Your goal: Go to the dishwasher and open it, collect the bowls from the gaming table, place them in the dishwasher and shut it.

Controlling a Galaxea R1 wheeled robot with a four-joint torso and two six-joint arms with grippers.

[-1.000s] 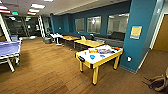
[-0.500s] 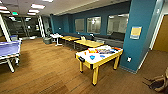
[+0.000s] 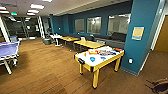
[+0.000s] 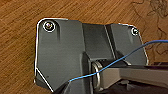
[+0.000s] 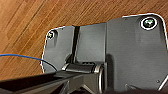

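**Mia:** What is sitting on the left side of the room?

**Ben:** A blue ping-pong table (image 3: 8, 50) is standing there on the brown wood floor (image 3: 47, 65). Farther back, some yellow tables (image 3: 87, 44) are lining up beside the dark blue wall (image 3: 62, 23).

**Mia:** And the gaming table?

**Ben:** The gaming table (image 3: 98, 64) is standing ahead and a bit to the right, near the big teal pillar (image 3: 143, 32). It is showing its white top and yellow legs. Its long side is running away from us, slanting toward the pillar, and one short end is pointing our way.

**Mia:** Where are the bowls?

**Ben:** The bowls (image 3: 92, 59) are resting on the white top, near the middle, closer to our end. One more blue one is sitting just beside it. Some colourful boxes (image 3: 105, 52) are lying at the far end.

**Mia:** Which arm is nearer to them?

**Ben:** I am guessing the right one, since the table is lying off to the right. Both are well apart from it now.

**Mia:** Are the grippers open?

**Ben:** I cannot tell. The wrist cameras are looking down at the floor, so I am not guessing.
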